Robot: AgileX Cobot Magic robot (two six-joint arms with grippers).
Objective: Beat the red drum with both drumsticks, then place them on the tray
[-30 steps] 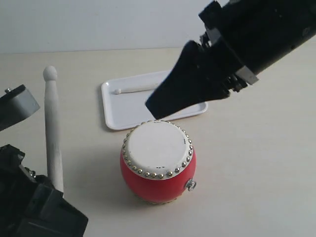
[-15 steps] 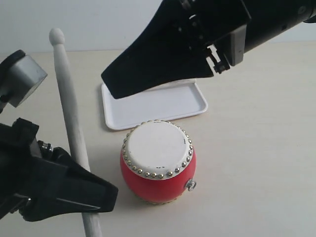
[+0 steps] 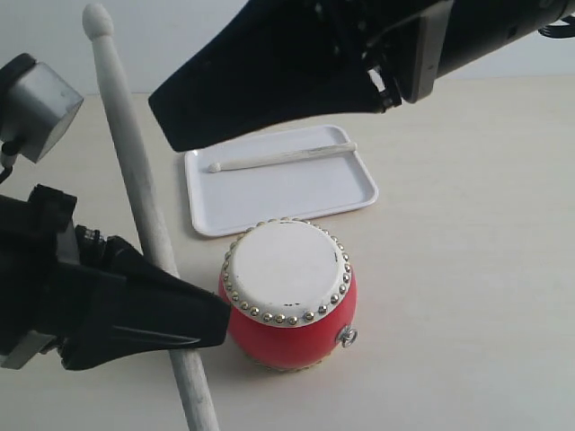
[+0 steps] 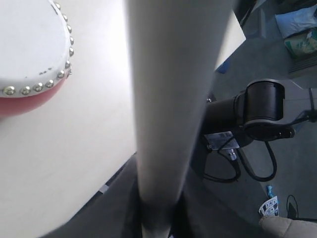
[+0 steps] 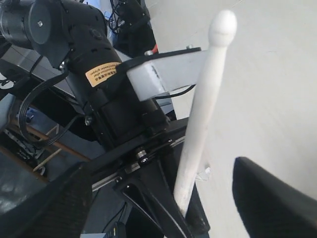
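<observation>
red and glossy, the red drum stands upright on the pale table, with its cream head facing up inside a ring of silver studs. just behind it you have the white tray. the loose drumstick lies flat along the tray's far side, its rounded tip toward the left of the exterior view.

your left gripper is clamped low on the held drumstick. that stick is tilted, with its tip high at the back left and its butt end poking out below the gripper. it passes just left of the drum, and you cannot tell whether the gripper touches the drum's side.

your right gripper hangs above the tray with its jaws spread wide and nothing between them. in the right wrist view its dark fingers stand far apart, and the other arm and its stick show beyond them.
</observation>
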